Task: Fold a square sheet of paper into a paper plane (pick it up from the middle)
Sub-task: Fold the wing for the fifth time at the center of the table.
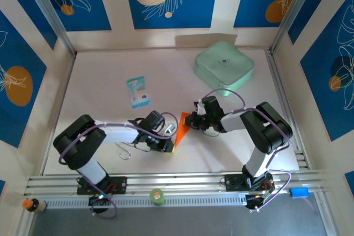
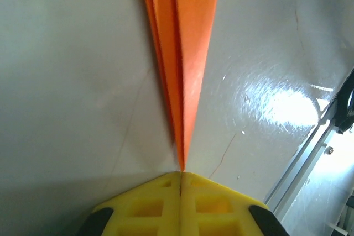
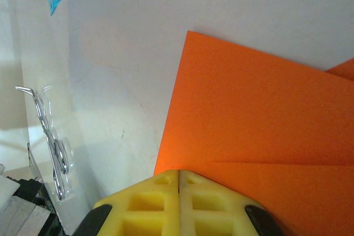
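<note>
The square sheet of paper is folded into a narrow orange paper plane (image 1: 182, 126) lying on the white table between my two arms. Its pointed nose faces the near edge. My left gripper (image 1: 170, 146) is shut, and the nose tip of the plane (image 2: 185, 53) runs straight into the seam of its yellow jaws (image 2: 181, 172). My right gripper (image 1: 194, 120) sits at the wide tail end. Its jaws (image 3: 178, 171) are shut, with their tips against the edge of the flat orange paper (image 3: 260, 120). Whether they pinch it I cannot tell.
A mint-green box (image 1: 224, 66) stands at the back right. A small blue-and-white packet (image 1: 138, 92) lies left of centre. A bent metal hook (image 1: 126, 150) rests by the left arm. The aluminium rail (image 1: 177, 183) runs along the near edge.
</note>
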Tool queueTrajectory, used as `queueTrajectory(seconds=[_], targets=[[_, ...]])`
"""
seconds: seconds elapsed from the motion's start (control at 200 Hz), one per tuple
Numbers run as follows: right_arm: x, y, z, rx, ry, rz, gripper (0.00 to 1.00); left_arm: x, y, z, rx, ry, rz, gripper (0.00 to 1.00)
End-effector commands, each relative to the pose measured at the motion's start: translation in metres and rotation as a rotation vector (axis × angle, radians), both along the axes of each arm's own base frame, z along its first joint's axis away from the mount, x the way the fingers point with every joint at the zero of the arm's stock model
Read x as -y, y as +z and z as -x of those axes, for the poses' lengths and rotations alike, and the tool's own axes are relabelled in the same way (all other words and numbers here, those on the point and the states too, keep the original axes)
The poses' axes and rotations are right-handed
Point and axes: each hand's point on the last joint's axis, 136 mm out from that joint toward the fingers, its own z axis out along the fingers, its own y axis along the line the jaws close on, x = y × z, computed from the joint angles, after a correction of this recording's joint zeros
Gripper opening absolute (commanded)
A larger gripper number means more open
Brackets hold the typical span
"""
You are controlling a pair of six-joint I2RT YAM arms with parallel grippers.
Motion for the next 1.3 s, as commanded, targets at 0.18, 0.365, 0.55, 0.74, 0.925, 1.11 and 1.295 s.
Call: queueTrajectory(seconds=[0.18, 0.365, 0.55, 0.74, 0.925, 1.11, 1.295], targets=[[0.026, -0.038, 0.015, -0.114, -0.056, 0.139, 0.0, -0.004, 0.035, -0.011, 0.132, 0.035, 0.006, 0.02], [0.025, -0.037, 0.015, -0.116, -0.055, 0.132, 0.0, 0.033, 0.053, -0.039, 0.166, -0.028, 0.072, 0.04], [0.023, -0.038, 0.015, -0.121, -0.055, 0.126, 0.0, 0.067, 0.042, -0.067, 0.167, -0.033, 0.103, 0.09], [0.023, -0.037, 0.015, -0.121, -0.055, 0.124, 0.0, 0.064, 0.005, -0.07, 0.128, -0.027, 0.018, 0.15], [0.025, -0.04, 0.017, -0.127, -0.059, 0.134, 0.0, 0.035, -0.004, -0.047, 0.094, -0.029, -0.051, 0.15], [0.027, -0.039, 0.017, -0.124, -0.065, 0.136, 0.0, 0.011, -0.006, -0.02, 0.052, -0.049, -0.08, 0.15], [0.026, -0.038, 0.017, -0.121, -0.061, 0.13, 0.0, -0.01, -0.009, 0.0, 0.013, -0.033, -0.108, 0.14]])
